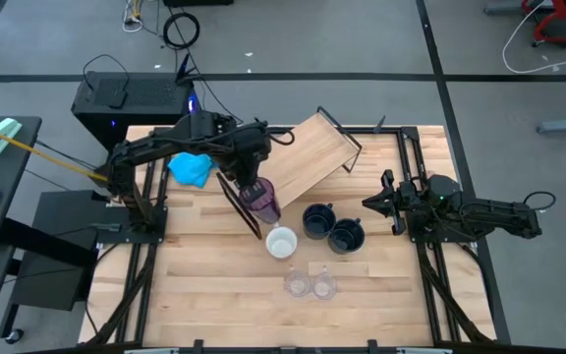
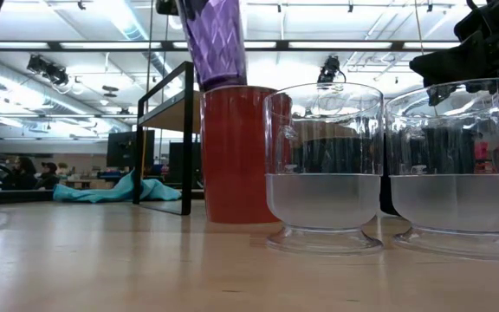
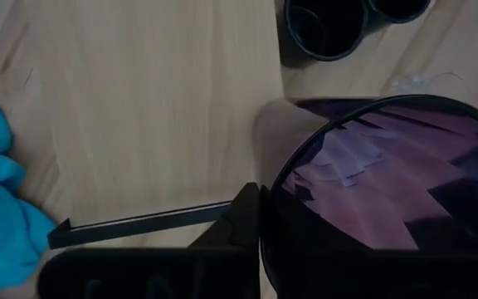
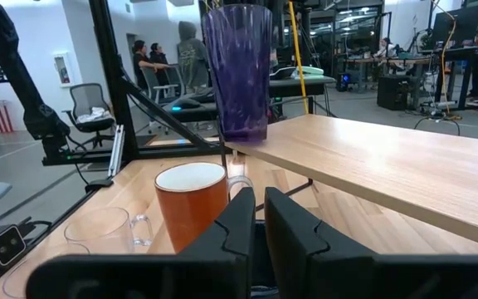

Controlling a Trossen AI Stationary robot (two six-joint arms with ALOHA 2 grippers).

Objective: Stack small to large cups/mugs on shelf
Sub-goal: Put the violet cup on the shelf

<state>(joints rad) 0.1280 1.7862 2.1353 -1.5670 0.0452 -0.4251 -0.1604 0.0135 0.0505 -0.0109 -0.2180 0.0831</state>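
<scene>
One camera looks straight down on the whole table (image 1: 214, 295). One sits low on the tabletop, very close to two clear glasses (image 2: 323, 165), facing the room. The left wrist camera looks down, very near the purple tumbler (image 3: 388, 174). The right wrist camera looks across the table; it shares the tumbler and white mug (image 4: 191, 203) with the top view.

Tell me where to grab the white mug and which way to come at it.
Grip the white mug by its rim wall, coming straight down from above: it stands upright and open-topped. Set the fingers clear of the purple tumbler that the left gripper holds close behind it, and of the navy mugs beside it.
</scene>
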